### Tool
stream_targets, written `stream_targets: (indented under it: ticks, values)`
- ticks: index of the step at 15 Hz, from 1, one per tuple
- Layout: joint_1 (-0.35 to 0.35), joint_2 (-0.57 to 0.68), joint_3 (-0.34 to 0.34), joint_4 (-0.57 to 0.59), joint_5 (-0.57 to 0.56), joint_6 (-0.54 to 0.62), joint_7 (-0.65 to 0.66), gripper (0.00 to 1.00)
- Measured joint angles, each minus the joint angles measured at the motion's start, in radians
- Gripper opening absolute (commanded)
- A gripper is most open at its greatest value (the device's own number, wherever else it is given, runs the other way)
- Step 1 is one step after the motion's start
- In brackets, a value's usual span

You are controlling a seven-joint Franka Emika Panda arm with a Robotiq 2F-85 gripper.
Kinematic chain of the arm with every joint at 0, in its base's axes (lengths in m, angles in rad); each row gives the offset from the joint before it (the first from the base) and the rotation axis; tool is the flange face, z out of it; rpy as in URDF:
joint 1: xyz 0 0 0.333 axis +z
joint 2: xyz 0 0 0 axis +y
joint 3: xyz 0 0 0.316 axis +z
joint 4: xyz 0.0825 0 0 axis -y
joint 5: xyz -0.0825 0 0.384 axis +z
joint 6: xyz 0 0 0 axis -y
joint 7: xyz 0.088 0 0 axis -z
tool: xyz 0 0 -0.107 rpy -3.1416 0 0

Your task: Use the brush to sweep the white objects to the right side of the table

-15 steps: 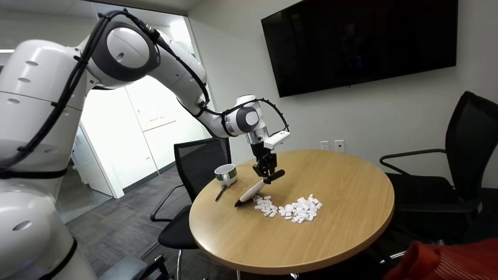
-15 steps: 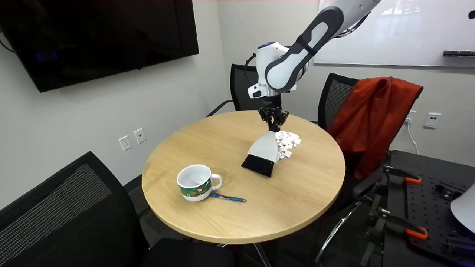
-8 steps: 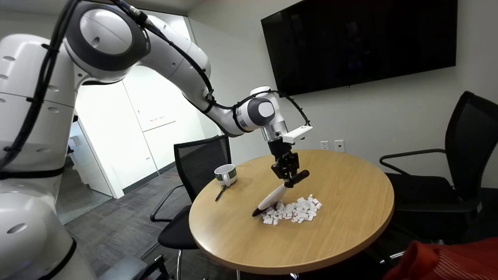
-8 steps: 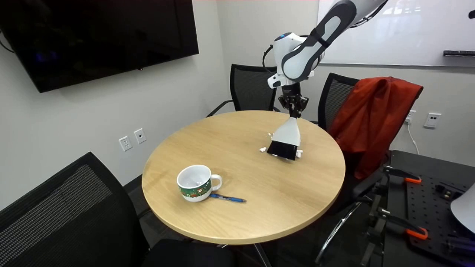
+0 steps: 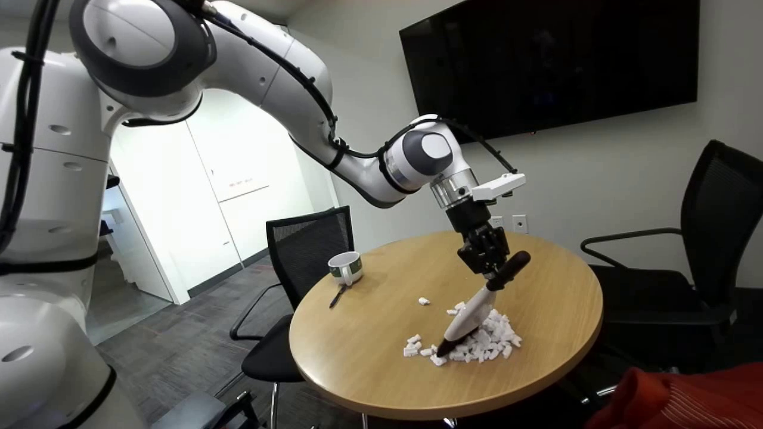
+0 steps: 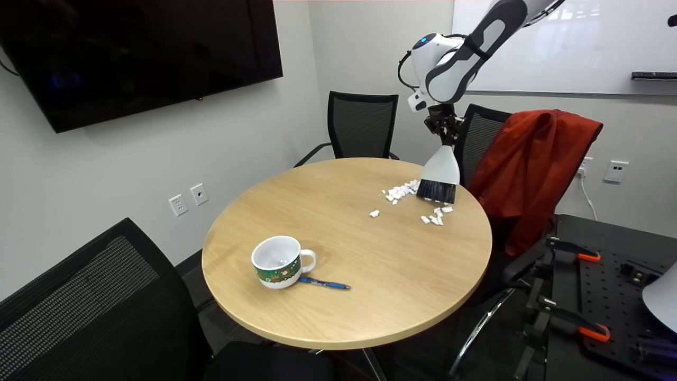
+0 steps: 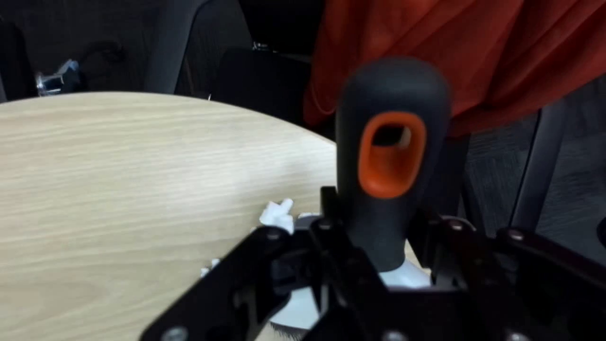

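A black television [image 6: 153, 53] fills much of the left wall [image 6: 238, 127] in an exterior view, then comes the round wooden table [image 6: 296, 211], with a green-banded white mug [image 6: 277, 260] at its near left and a blue pen [image 6: 325, 283] just right of it. Toward the far right lie scattered white bits [image 6: 403, 189], the hand brush [image 6: 441, 165] tilted bristles-down among them, its handle [image 5: 511, 268] clenched in the Robotiq gripper [image 6: 448, 138]; right of that, a red jacket [image 6: 531, 164] hangs over a mesh-backed chair [image 6: 480, 127].
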Motion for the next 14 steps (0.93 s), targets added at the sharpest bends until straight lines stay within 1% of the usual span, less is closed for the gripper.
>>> stream_targets:
  ticks: [2,3,6,8,11,14]
  values:
    - [-0.030,0.000,0.010,0.013,0.034,0.000,-0.043,0.13]
    - [-0.051,-0.001,0.028,0.018,0.086,0.004,-0.089,0.13]
    - [-0.110,-0.009,0.104,0.028,0.284,0.005,-0.236,0.13]
    - [-0.135,-0.018,0.152,0.030,0.423,0.004,-0.330,0.13]
    - [-0.143,-0.025,0.206,0.040,0.583,0.001,-0.431,0.13]
    - [-0.130,-0.020,0.238,0.062,0.669,-0.002,-0.453,0.13]
